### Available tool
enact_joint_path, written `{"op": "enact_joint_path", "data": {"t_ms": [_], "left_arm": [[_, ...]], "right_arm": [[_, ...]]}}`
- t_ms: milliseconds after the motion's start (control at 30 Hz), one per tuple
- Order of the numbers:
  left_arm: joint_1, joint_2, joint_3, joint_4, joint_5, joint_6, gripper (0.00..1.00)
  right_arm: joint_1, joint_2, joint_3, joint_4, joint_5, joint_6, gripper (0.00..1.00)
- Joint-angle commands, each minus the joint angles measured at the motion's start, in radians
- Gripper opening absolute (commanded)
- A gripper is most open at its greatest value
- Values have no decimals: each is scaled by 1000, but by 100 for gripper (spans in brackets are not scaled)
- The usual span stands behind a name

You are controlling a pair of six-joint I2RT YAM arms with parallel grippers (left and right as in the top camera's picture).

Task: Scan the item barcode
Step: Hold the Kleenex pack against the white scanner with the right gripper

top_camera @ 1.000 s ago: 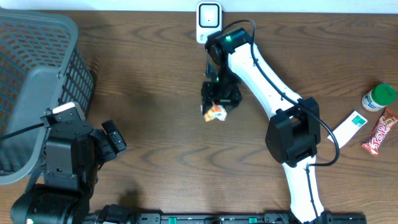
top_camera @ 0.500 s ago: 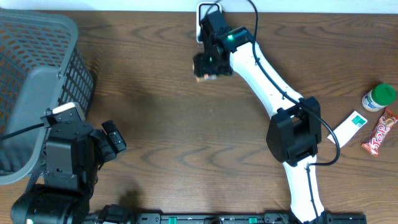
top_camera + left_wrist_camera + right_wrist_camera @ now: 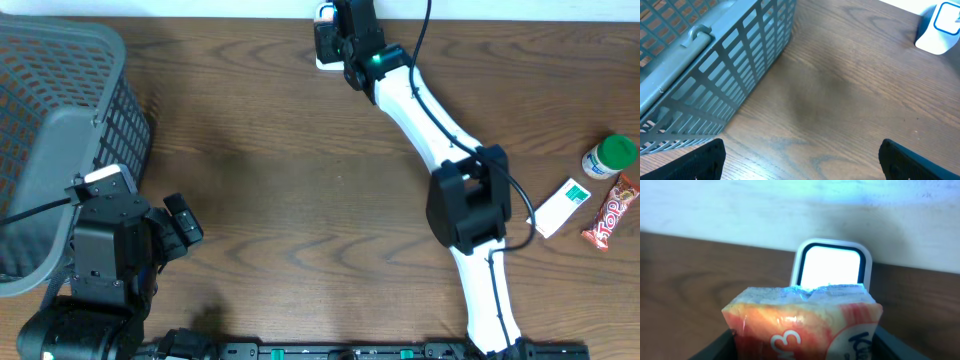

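Note:
An orange-and-white snack packet [image 3: 805,325] is clamped between the jaws of my right gripper [image 3: 806,347], which is shut on its sides. The packet's crimped top edge is held up right in front of the white scanner [image 3: 832,267], whose window glows bright. In the overhead view the right gripper [image 3: 335,35] is at the table's far edge, covering most of the scanner [image 3: 323,14]; the packet is hidden under the arm there. My left gripper [image 3: 185,225] hovers near the front left, open and empty, with bare wood between its fingers [image 3: 700,160].
A grey mesh basket [image 3: 60,110] fills the left side, close to the left arm. At the right edge lie a green-capped bottle [image 3: 610,155], a white box [image 3: 562,205] and a red candy bar [image 3: 610,210]. The scanner [image 3: 940,30] shows far off in the left wrist view.
The right arm has carried the packet from mid-table up and back to the scanner at the far edge. The left arm has stayed still.

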Motion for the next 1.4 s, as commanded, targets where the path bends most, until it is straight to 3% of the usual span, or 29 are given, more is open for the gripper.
{"op": "enact_joint_path", "data": {"t_ms": [0, 167, 500, 1067, 1367], "left_arm": [[-3, -2, -2, -3, -13, 8, 98], [-3, -2, -2, -3, -13, 8, 98], [-3, -2, -2, -3, -13, 8, 98], [-3, -2, -2, -3, -13, 8, 98], [-3, -2, -2, -3, -13, 8, 98]], "right_arm": [[-23, 94, 5, 122, 27, -24, 58], [-27, 169, 6, 307, 34, -20, 58], [-28, 177, 6, 436, 118, -26, 58], [-26, 169, 6, 344, 105, -25, 56], [-41, -54, 6, 10, 109, -25, 54]]}}
